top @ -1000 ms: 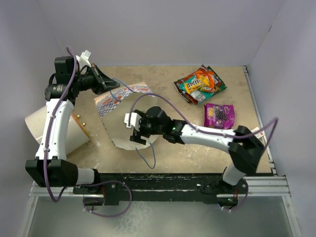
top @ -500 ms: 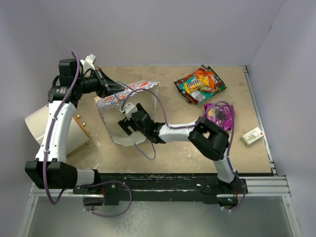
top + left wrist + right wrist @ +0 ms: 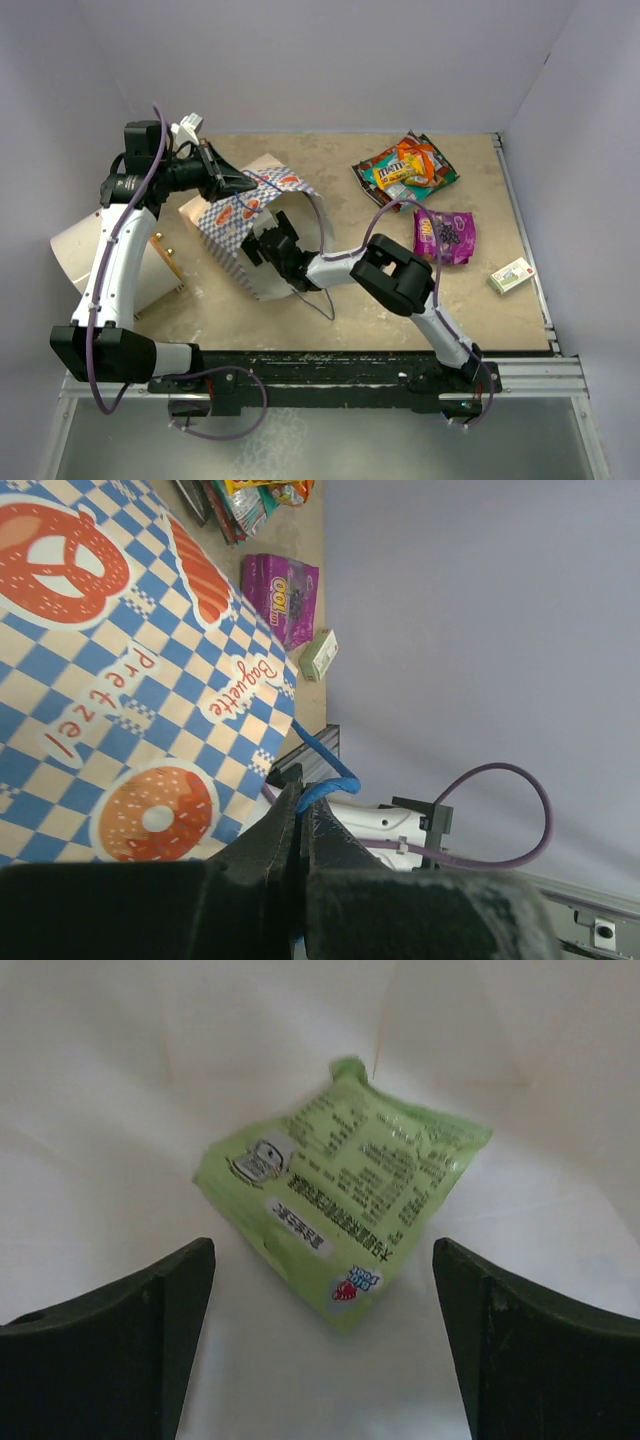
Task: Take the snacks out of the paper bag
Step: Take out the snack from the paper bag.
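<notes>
The paper bag lies on its side at centre left, its mouth toward the right arm; its blue check print with pretzel pictures fills the left part of the left wrist view. My left gripper is shut on the bag's blue cord handle and holds the upper edge up. My right gripper is open and reaches into the bag's mouth. In the right wrist view a green-and-white snack packet lies on the cream inside, just ahead of the open gripper. More snacks are piled at the back right, and a purple packet lies near them.
A white-and-tan round drum stands at the left beside the left arm. A small white-green box lies near the right edge. A loose blue cord trails on the table in front of the bag. Walls close in the back and sides.
My right gripper has moved down and deeper into the bag's mouth. My left gripper has moved the handle slightly to the right.
</notes>
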### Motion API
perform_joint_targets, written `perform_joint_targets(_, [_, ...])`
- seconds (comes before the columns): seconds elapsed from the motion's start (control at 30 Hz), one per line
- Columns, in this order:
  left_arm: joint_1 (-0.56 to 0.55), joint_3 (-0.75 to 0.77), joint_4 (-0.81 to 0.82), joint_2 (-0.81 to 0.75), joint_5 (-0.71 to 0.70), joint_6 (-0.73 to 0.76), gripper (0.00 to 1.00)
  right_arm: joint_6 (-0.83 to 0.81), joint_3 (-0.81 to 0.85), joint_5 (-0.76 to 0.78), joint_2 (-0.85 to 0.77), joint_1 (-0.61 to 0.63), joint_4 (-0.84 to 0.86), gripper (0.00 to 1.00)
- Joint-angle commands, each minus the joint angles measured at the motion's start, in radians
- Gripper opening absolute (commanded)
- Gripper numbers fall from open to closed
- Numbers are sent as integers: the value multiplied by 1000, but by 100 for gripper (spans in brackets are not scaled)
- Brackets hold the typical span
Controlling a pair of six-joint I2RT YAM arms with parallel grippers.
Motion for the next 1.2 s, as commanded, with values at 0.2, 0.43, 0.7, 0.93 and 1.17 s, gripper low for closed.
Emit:
perform_joint_targets(0.2, [-5, 45, -52, -17, 18, 65, 0, 13, -14, -116, 8, -47, -4, 41])
perform_joint_targets(0.43, [-5, 34, -60, -40, 2, 68, 0, -113, -71, -184, -64, -51, 49, 0])
perform_joint_targets(0.7, [-3, 53, -58, -38, -25, 65, 0, -255, -290, -374, -251, -51, 182, 0])
perform_joint_targets(0.93, [-3, 54, -15, -27, -36, 39, 0, -226, -502, -593, -489, -49, 142, 0])
perform_joint_targets(1.17, [-2, 54, 65, -6, -52, 5, 0, -233, -658, -735, -822, -47, -76, 0])
